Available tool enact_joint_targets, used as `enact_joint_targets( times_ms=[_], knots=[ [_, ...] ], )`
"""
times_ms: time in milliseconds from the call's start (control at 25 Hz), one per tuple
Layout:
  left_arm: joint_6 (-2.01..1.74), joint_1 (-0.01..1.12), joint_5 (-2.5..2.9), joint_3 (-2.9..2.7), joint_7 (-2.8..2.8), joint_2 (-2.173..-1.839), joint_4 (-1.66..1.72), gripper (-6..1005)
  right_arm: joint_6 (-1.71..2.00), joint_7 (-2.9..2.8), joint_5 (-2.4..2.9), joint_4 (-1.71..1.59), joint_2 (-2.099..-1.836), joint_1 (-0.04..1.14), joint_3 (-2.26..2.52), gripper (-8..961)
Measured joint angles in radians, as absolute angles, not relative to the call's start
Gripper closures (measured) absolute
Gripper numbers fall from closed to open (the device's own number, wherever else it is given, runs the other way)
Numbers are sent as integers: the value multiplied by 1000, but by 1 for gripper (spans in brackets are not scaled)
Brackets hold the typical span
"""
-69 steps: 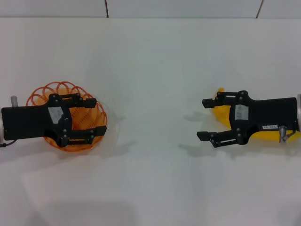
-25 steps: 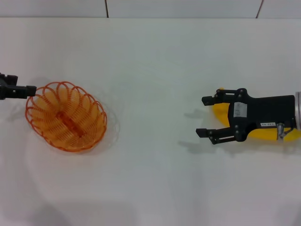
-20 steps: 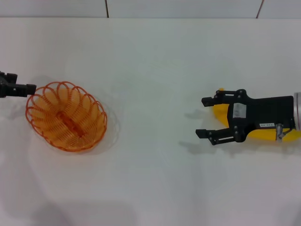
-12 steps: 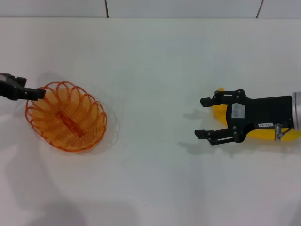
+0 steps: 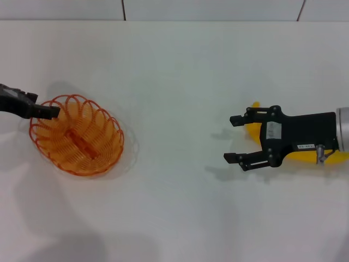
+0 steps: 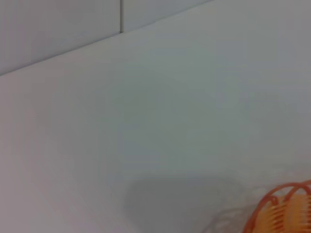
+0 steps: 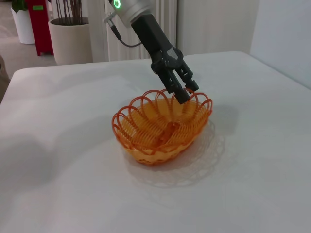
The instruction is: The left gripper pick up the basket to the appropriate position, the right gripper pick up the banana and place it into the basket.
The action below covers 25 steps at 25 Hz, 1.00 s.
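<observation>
While the basket pickup is only being lined up, the right gripper (image 5: 236, 139) hovers spread and empty, the banana (image 5: 254, 130) under its palm. Farther off, the left gripper (image 7: 186, 92) angles onto the far rim of the basket (image 5: 95, 158), fingers wide open; next it must clamp that wire rim.

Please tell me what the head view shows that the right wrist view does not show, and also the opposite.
Only the head view shows the right pincer, open, over the banana, most of it hidden under the arm. Only the right wrist view shows the left pincer from the side, tips at the basket rim, plus plant pots behind the table. Both show the orange basket, the left pincer at its rim, and the white table.
</observation>
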<state>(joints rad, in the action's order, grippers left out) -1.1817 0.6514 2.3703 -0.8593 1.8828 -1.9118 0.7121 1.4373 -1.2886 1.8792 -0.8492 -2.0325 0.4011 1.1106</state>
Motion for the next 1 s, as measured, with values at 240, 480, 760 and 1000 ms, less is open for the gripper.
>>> enact_joint_targets(
  times_ms=[240, 480, 760, 1000],
  knots=[
    [-1173, 662, 2376, -862, 1864, -1931, 708, 234, 1436, -1289, 1880, -847, -2033, 404, 1113, 91],
    [-1170, 667, 2377, -864, 1859, -1939, 702, 234, 1434, -1289, 1881, -847, -2033, 406, 1121, 90],
    [-1157, 667, 2378, -864, 1858, -1941, 699, 234, 1431, -1292, 1881, -842, -2032, 409, 1123, 90],
    [-1152, 667, 2383, -868, 1858, -1943, 699, 235, 1430, -1299, 1881, -835, -2031, 414, 1123, 90]
  ],
)
